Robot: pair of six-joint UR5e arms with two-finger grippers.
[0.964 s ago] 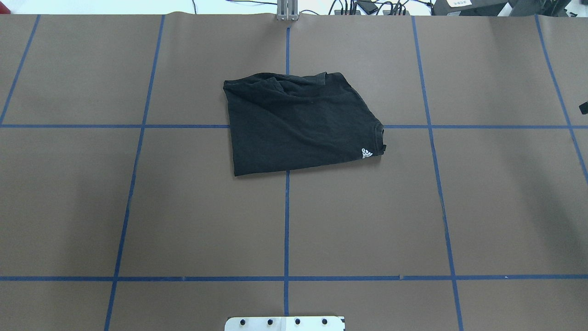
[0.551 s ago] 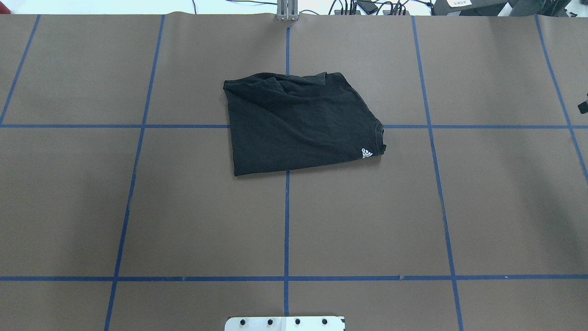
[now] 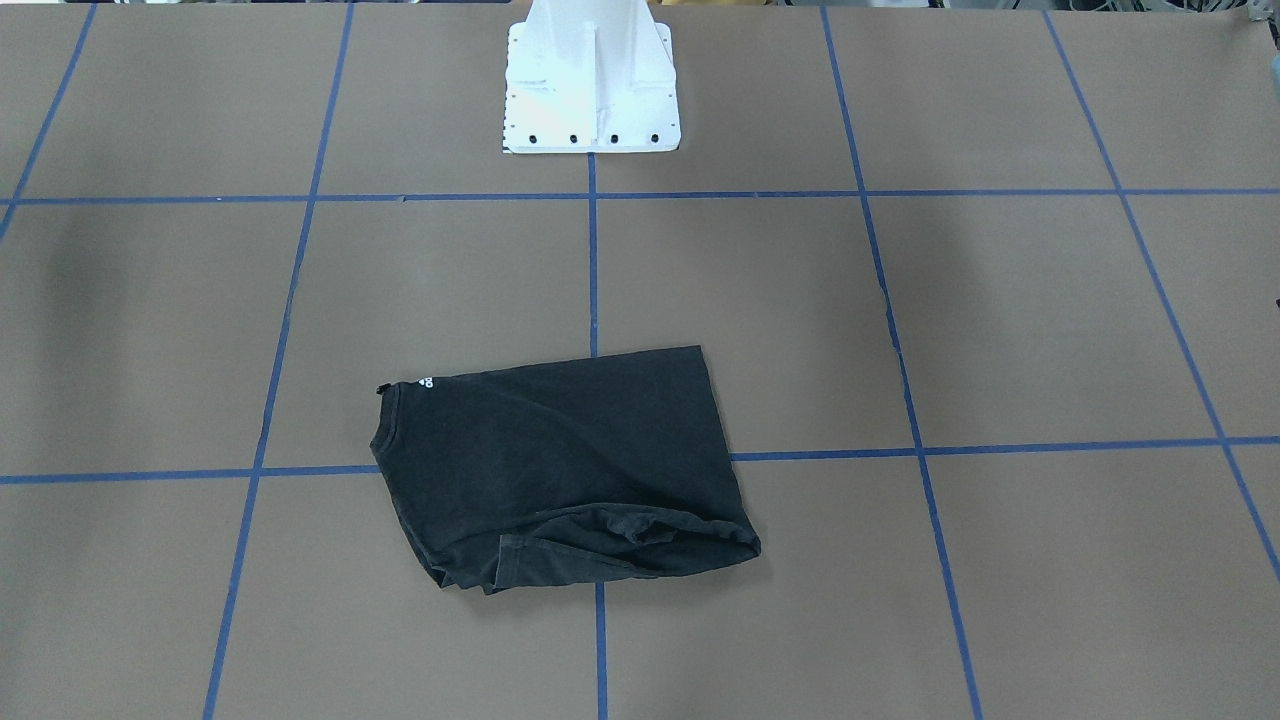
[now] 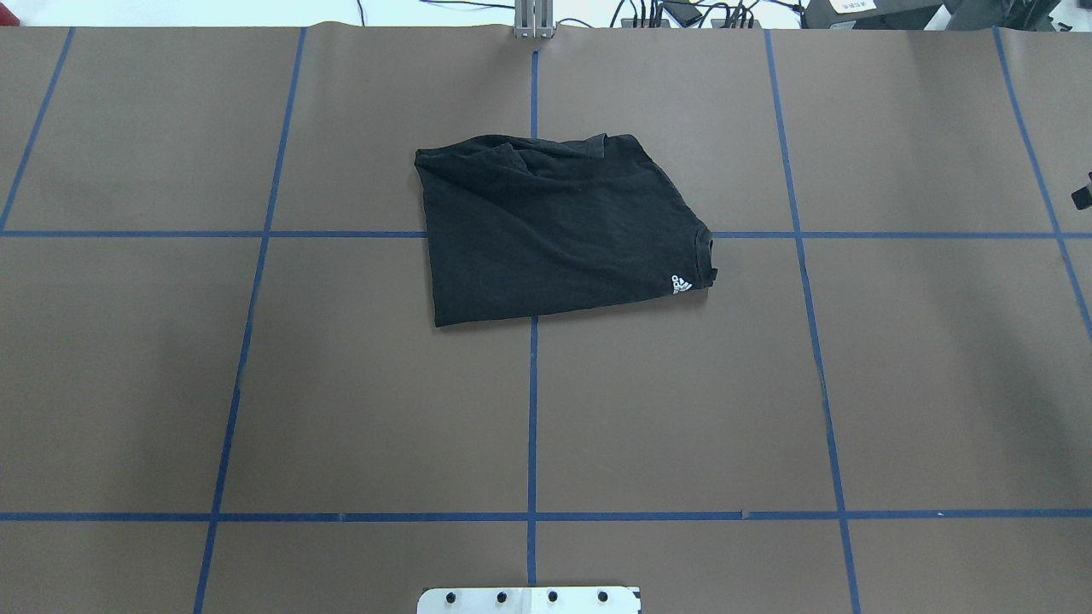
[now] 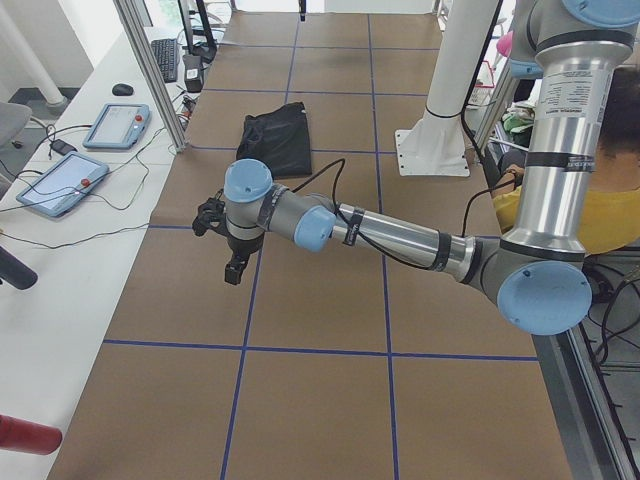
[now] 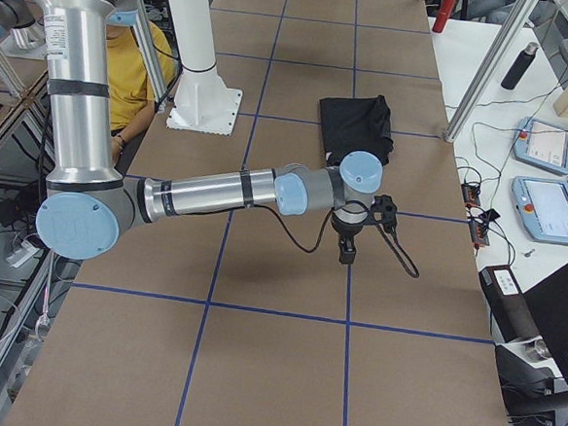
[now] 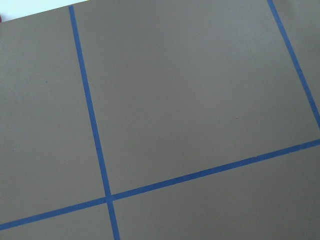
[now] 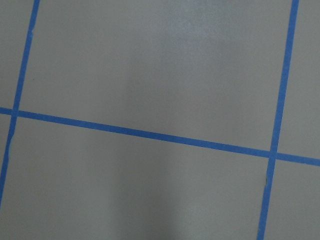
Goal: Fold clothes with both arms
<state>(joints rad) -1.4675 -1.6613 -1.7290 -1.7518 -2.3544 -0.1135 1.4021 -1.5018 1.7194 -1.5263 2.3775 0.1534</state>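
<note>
The brown paper worktop (image 4: pixel 341 384), gridded with blue tape, carries a white pedestal (image 3: pixel 590 80). The left arm (image 5: pixel 390 230) and right arm (image 6: pixel 207 193) reach out to either side of the pedestal. Straight out from the pedestal lies the black T-shirt (image 4: pixel 554 239), folded and rumpled. It is probably soft, light and limp, best pinched at its corners. The left end effector (image 5: pixel 232 275) and right end effector (image 6: pixel 345 254) both stand wide open.

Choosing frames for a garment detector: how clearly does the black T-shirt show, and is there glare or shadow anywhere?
Overhead exterior: sharp, evenly lit; the T-shirt reads as near-flat black, creases faint, white logo crisp. Exterior front-facing: the white pedestal blows out; soft shadows fall on the table cover. Right wrist-mounted: washed-out grey, pale sheen at top; no shirt.
</note>
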